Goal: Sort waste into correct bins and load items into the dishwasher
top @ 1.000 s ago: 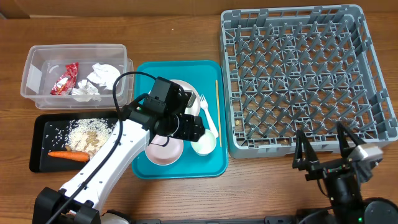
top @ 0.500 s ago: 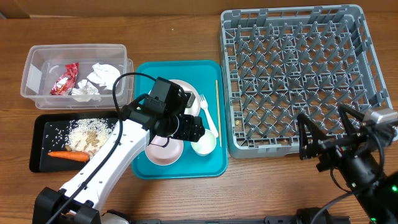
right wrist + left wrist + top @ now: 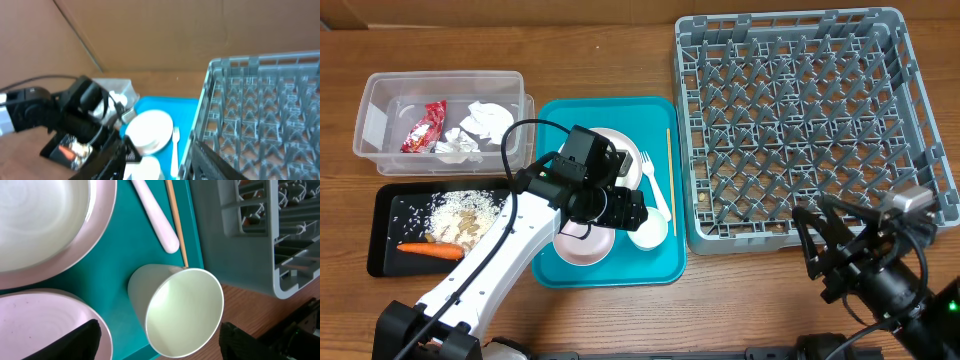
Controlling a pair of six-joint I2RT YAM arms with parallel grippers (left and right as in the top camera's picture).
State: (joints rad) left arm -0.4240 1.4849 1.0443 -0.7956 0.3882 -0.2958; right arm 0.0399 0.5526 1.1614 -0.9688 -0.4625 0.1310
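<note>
The small white cup [image 3: 175, 307] stands upright on the teal tray [image 3: 560, 125]. My left gripper [image 3: 157, 341] stands open astride it, one finger on each side. Next to the cup are a pink bowl [image 3: 582, 246], the white plate [image 3: 625, 150] partly under my arm, the fork [image 3: 655, 185] and the wooden stick [image 3: 669, 165]. The clear tub [image 3: 368, 125] holds the red wrapper [image 3: 425, 125] and napkins [image 3: 480, 125]. Rice [image 3: 460, 215] and a carrot [image 3: 430, 250] lie in the black tray [image 3: 382, 225]. My right gripper [image 3: 835, 245] is open and holds nothing.
The grey dish rack [image 3: 800, 120] fills the right half of the table, its front wall just beyond my right gripper. The teal tray's right edge almost touches the rack. Bare wood runs along the front of the table.
My right arm has swung and tilted near the rack's front corner, and its jaws have narrowed. My left gripper has stayed open around the cup.
</note>
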